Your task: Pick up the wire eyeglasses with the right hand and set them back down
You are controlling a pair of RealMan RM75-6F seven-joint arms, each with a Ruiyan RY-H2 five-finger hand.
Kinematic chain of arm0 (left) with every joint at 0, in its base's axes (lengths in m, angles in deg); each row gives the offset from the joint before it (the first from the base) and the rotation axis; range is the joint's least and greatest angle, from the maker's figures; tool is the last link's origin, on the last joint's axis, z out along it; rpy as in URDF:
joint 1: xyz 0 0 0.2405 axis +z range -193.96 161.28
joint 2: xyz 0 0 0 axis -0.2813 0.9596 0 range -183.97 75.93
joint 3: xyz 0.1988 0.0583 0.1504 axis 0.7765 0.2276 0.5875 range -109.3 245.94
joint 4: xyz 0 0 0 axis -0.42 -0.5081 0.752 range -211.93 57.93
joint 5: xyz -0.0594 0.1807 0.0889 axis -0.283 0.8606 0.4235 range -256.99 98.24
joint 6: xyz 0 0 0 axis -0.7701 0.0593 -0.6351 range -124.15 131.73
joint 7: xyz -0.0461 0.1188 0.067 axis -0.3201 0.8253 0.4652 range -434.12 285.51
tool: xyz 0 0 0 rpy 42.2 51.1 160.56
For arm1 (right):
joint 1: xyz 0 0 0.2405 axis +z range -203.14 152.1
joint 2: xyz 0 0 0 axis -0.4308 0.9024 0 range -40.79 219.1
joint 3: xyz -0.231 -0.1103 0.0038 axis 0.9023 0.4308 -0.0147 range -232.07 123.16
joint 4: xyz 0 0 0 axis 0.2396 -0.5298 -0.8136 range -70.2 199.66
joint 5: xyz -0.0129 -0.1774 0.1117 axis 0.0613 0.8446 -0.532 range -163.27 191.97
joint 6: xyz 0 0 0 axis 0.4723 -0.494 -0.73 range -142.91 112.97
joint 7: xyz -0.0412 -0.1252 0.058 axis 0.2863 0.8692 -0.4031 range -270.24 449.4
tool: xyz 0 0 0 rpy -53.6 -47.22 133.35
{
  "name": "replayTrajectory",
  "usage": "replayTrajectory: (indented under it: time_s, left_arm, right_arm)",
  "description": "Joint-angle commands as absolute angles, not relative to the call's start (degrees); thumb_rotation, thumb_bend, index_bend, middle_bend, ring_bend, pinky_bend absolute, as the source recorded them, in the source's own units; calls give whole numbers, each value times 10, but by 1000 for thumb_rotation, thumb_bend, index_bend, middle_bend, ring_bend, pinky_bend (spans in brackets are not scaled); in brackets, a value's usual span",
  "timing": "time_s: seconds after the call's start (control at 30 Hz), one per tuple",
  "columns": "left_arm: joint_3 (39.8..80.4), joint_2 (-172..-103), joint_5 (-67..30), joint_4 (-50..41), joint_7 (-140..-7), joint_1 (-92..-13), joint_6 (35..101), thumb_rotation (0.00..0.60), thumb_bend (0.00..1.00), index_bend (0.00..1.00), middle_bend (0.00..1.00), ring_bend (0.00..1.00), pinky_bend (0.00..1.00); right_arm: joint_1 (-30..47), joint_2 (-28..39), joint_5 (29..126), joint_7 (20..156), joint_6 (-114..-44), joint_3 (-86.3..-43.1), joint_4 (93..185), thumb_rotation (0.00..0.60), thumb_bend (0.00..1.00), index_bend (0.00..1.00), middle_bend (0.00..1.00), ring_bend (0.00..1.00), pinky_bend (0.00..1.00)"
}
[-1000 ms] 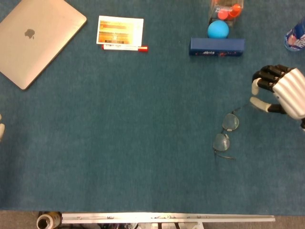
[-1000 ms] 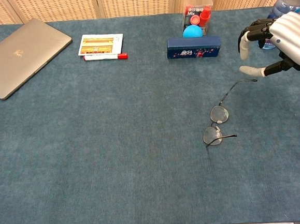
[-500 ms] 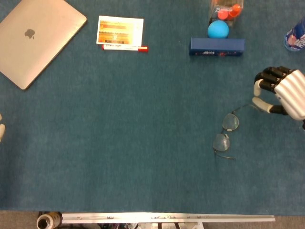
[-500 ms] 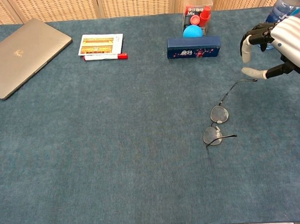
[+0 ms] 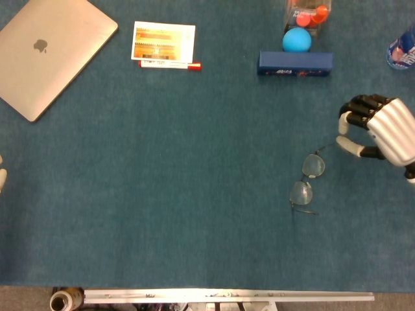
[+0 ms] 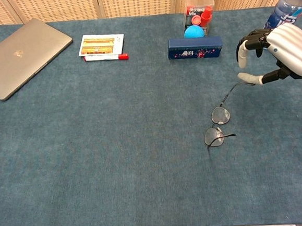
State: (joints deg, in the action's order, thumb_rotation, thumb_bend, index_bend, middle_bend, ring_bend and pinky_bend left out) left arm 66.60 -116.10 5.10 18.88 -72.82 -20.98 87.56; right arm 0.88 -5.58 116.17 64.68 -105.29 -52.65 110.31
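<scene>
The wire eyeglasses [image 5: 308, 179] [image 6: 218, 124] lie on the blue table cloth at the right, lenses down and both temples unfolded. My right hand [image 5: 378, 129] [image 6: 277, 56] hovers just right of them, fingers curved and apart from the thumb, holding nothing. Its thumb tip sits at the end of the far temple [image 6: 234, 89]; whether it touches the wire I cannot tell. At the left edge of the head view a pale sliver [image 5: 2, 173] looks like part of my left hand; its fingers are hidden.
A dark blue box [image 5: 295, 63] lies behind the glasses, with a blue ball [image 5: 296, 40] and a clear container [image 6: 199, 11] beyond it. A water bottle [image 6: 288, 4] stands at the far right. A laptop [image 5: 48, 50], card [image 5: 163, 41] and red marker [image 5: 170, 65] lie far left.
My right hand sank slightly, its thumb staying near the end of the far temple. The glasses shifted only very slightly.
</scene>
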Motion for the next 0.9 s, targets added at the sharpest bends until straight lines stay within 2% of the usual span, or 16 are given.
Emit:
replayTrajectory:
  time_s: [0.03,0.9]
  left_arm:
    - [666,-1160,51,189,-729,-209,877,600,279,527,553,418,587]
    - [664,-1158,51,192,-733,-209,879,600,279,527,553,418,588]
  right_arm:
    - [9,-60,1162,645,-1052,-524,1102,600,213,612,554,432,572]
    - [6,-95,1170,637,-1043,-498,1086,600,212,612,555,432,572]
